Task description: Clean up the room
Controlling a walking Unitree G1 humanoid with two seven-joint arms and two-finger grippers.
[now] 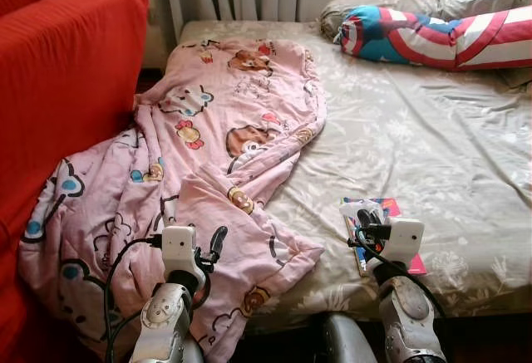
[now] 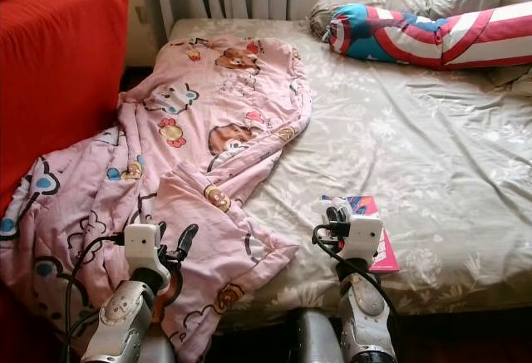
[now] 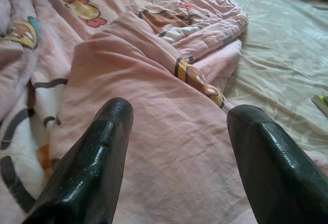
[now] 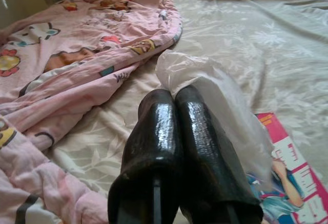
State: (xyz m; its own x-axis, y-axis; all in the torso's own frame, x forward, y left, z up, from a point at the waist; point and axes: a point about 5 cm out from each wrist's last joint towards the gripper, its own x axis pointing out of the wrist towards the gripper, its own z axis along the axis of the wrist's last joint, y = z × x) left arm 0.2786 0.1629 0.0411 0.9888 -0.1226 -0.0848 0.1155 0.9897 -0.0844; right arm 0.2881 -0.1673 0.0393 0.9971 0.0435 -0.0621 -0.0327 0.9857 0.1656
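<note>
Up front in the left eye view, the left gripper (image 1: 218, 242) is hovering over the near edge of a pink cartoon blanket (image 1: 208, 155) that is spreading away from it across the bed (image 1: 416, 130) and draping off toward a red sofa (image 1: 66, 89). The right gripper (image 1: 363, 213) is sitting above a colourful book (image 1: 391, 208) lying on the sheet, with a crumpled white plastic bag (image 1: 353, 208) at its tips. Far beyond it a striped red, white and blue pillow (image 1: 440, 35) is lying by the headboard. Through the left wrist view, the jaws are standing wide apart, nothing between them, the blanket's folds lying just past them. Through the right wrist view, the fingers (image 4: 205, 142) are pressing together, closed, with the plastic bag bunching at their tips; whether it is pinched cannot be told.
</note>
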